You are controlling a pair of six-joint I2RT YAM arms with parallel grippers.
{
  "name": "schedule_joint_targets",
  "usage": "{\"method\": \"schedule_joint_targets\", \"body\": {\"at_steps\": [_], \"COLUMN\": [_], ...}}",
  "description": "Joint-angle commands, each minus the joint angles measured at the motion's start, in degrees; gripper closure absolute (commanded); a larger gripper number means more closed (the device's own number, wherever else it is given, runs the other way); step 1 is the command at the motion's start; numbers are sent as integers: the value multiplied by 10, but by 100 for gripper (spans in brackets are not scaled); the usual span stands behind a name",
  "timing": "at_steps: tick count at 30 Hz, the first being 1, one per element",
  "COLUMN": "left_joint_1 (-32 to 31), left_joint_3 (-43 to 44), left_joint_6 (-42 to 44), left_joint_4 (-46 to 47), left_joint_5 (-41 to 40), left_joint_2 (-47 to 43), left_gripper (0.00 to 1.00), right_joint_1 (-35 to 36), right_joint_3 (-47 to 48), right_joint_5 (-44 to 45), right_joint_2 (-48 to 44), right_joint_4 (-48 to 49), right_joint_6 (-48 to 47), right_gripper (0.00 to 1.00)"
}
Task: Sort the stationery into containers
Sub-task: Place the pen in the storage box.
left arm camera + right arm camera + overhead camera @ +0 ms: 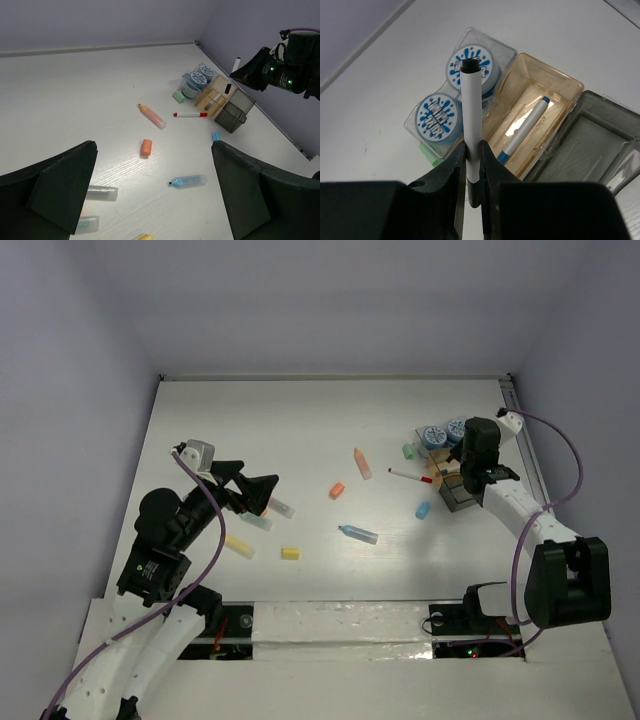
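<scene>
Jaws of your right gripper were clamped on a white marker above the amber tray, which held one pen. Two rolls sat in the clear tray. Your left gripper stood spread and empty. Most pieces, including the red marker and blue highlighter, lay unsorted on the table.

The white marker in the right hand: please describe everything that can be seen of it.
The white marker is a slim, smooth, plastic-looking stick with black at both ends. The right hand pinches it near one end. It hangs steeply tilted in the air above the containers, touching only the fingers.
</scene>
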Motion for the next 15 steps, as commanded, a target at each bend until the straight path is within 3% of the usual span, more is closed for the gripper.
{"method": "schedule_joint_targets", "body": {"at_steps": [1,15], "left_joint_1": [3,3], "left_joint_3": [3,3], "left_joint_6": [1,1], "left_joint_4": [28,28], "left_joint_5": [10,10], "left_joint_2": [-4,-2], "left_gripper": [1,1], "right_joint_1": [-18,-50], "right_joint_3": [-2,-24], "right_joint_5": [33,2], "right_joint_2": [4,39], "right_joint_4": [55,86], "right_joint_6": [48,75], "right_gripper": [100,97]}}
